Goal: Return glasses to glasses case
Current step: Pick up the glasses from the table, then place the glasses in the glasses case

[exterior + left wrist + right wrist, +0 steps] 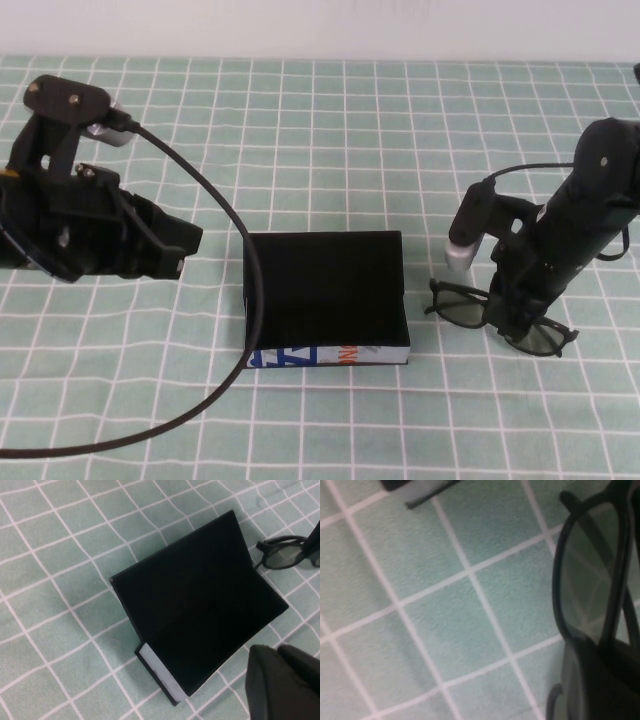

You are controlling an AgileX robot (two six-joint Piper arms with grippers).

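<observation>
The glasses (465, 305) lie on the checked cloth (330, 110) just right of the open glasses case (325, 300), with the right gripper (515, 318) lowered onto their bridge and clamped on the frame. Nothing stands between glasses and case. The left gripper (165, 250) hovers left of the case; I cannot tell its fingers' state.

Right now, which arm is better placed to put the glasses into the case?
The right. The right hand is down on the glasses, closed around the frame's middle, just right of the open glasses case. The left hand hovers left of the case, holding nothing.
</observation>
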